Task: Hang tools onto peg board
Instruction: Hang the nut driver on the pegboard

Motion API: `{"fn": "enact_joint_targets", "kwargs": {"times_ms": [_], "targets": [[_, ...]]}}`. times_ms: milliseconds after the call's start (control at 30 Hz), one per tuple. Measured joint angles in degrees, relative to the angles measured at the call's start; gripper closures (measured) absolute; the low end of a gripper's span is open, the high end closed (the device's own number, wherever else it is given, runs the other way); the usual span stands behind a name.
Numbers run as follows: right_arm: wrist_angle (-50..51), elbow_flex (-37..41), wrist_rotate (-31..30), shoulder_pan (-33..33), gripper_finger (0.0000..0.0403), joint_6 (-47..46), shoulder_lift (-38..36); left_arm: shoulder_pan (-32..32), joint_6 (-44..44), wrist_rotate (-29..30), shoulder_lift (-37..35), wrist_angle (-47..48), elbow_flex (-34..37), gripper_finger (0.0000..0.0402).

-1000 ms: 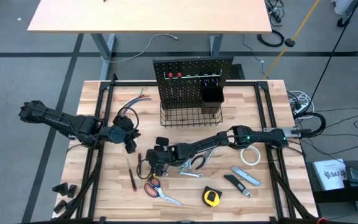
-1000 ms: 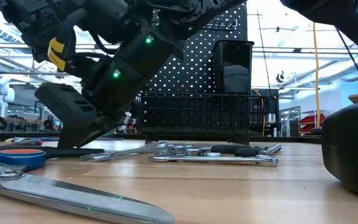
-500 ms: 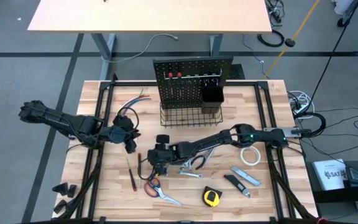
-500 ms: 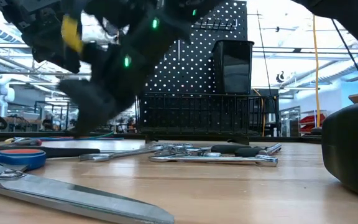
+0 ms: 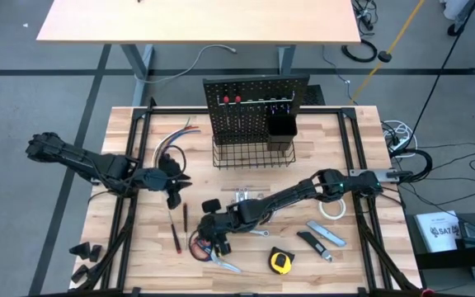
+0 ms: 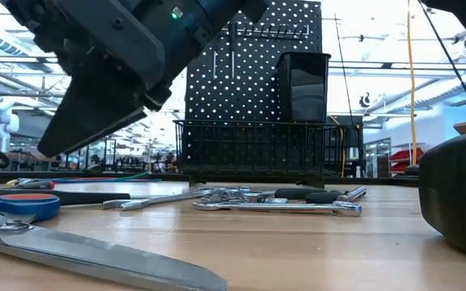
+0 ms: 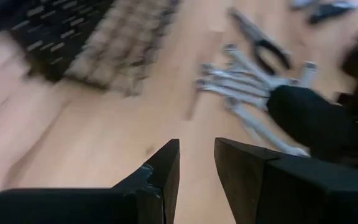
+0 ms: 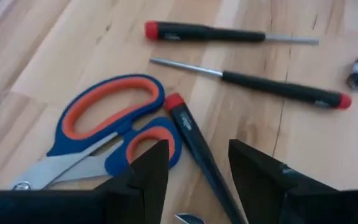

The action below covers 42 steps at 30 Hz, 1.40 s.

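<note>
1. High view: even, bright overhead light, soft short shadows under both arms, sharp across the whole table (image 5: 353, 165).
2. Low view: strong backlight from bright ceiling and windows behind; peg board (image 6: 253, 81) and the arm read as near silhouettes. Scissors (image 6: 71, 246) up front are soft.
3. Left wrist view: heavy motion blur, wrenches (image 7: 247, 84) smeared.
4. Right wrist view: evenly lit, mild softness, screwdrivers (image 8: 229, 32) clear enough.

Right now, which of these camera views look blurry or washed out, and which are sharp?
Left wrist view: smeared; the wire basket and wrenches are soft. Low view: bright windows backlight the peg board, and the near scissors are out of focus. Right wrist view: scissors and screwdrivers crisp. High view: evenly lit.
</note>
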<state>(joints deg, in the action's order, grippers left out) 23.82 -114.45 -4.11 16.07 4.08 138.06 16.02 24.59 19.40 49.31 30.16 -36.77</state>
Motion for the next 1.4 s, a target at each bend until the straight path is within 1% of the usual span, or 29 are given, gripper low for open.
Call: {"fn": "enact_joint_targets", "kwargs": {"times_ms": [133,333,500,767,900,967,1067,1167,1300,1333,1400], "targets": [[-0.6,0.0,-0.3,0.2,0.0243,2.7,0.0,1.0,-5.3,-3.2,2.6,-4.1,0.0,0.0295],[-1.1,0.2,0.2,-0.1,0.0243,6.7,0.4,1.1,-5.9,-3.3,5.3,-3.8,0.0,0.0295],[-0.7,0.5,4.0,-1.1,0.0243,6.6,1.0,1.1,-6.1,-3.3,5.7,-4.0,0.0,0.0295],[-3.1,4.9,9.0,-3.5,0.0243,6.2,1.4,1.1,-7.0,-3.3,5.7,-4.2,0.0,0.0295],[-4.3,5.9,9.4,-4.3,0.0246,7.1,1.3,1.1,-7.2,-3.3,5.7,-4.2,0.0,0.0295],[-4.8,6.3,9.1,-4.6,0.0255,8.1,1.3,1.1,-7.2,-3.2,5.7,-4.2,0.0,0.0295],[-5.6,6.9,9.5,-5.0,0.028,8.9,1.2,1.1,-7.4,-3.2,5.7,-4.2,0.0,0.0295],[-5.7,7.2,9.4,-5.1,0.0316,8.9,1.1,1.1,-7.4,-3.2,5.7,-4.2,0.0,0.0295],[-5.6,7.4,8.9,-5.2,0.0377,7.8,1.1,1.1,-7.5,-3.1,5.7,-4.2,0.0,0.0295],[-5.7,7.4,8.5,-5.2,0.0386,7.2,1.1,1.1,-7.5,-3.1,5.7,-4.2,0.0,0.0295],[-6.1,7.4,7.4,-5.2,0.0388,5.8,1.1,1.1,-7.5,-3.1,5.7,-4.2,0.0,0.0295]]}}
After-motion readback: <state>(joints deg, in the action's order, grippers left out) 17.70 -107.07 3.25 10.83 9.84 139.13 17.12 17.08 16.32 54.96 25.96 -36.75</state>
